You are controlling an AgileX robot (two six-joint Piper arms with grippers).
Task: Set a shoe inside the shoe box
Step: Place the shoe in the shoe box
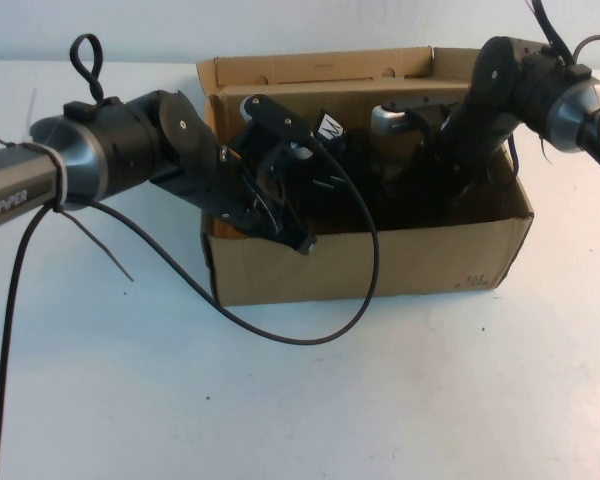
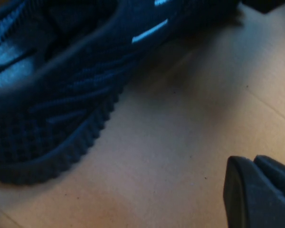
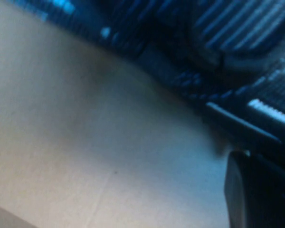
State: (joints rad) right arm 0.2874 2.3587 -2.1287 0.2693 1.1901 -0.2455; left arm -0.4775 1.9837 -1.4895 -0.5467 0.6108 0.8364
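Black shoe [image 1: 355,170] lies inside shoe box [image 1: 380,265]; left gripper [image 2: 259,192] and right gripper [image 3: 256,190] dip in, jaws seemingly pressed together.

Both arms are made of black and silver parts. White "PiPER" letters are seen on the left arm [image 1: 40,180]. Black cables are looped around the right arm [image 1: 540,85] too.

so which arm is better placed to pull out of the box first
Probably the left. The left gripper sits shut over bare cardboard of the shoe box, apart from the shoe. The right gripper, also shut, sits right against the shoe, so lifting it might drag it.
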